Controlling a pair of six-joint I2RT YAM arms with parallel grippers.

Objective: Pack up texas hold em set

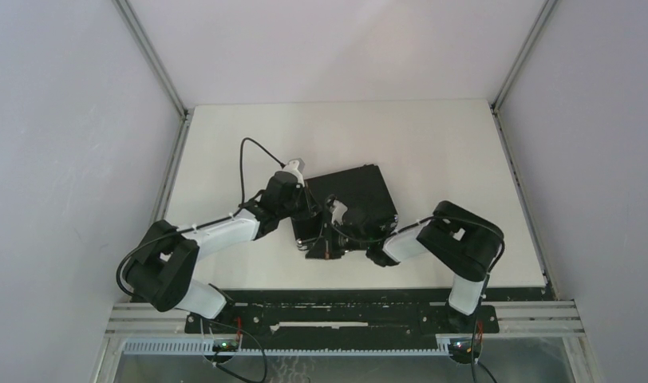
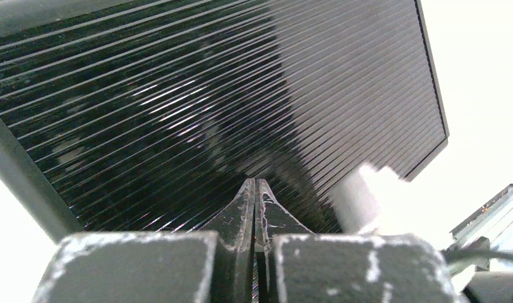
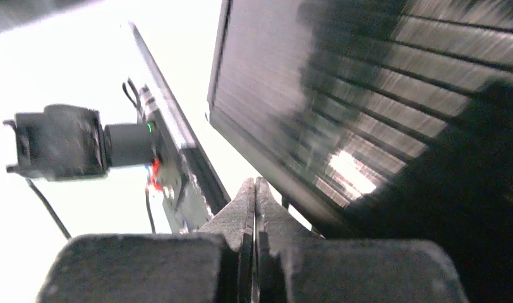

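The black ribbed briefcase [image 1: 357, 195] lies on the white table, lid side up. Its ribbed surface fills the left wrist view [image 2: 197, 101] and the right half of the right wrist view [image 3: 368, 95]. My left gripper [image 1: 309, 209] is shut and empty, its tips [image 2: 254, 184] over the ribbed lid near the case's left edge. My right gripper [image 1: 329, 238] is shut and empty, its tips [image 3: 254, 183] just beside the case's near edge. Chips, card deck and loose tokens are out of view.
The two wrists are close together at the case's near-left corner; the left arm's base shows in the right wrist view. Grey walls enclose the table [image 1: 432, 136] on three sides, with a metal rail [image 1: 345, 315] along the front.
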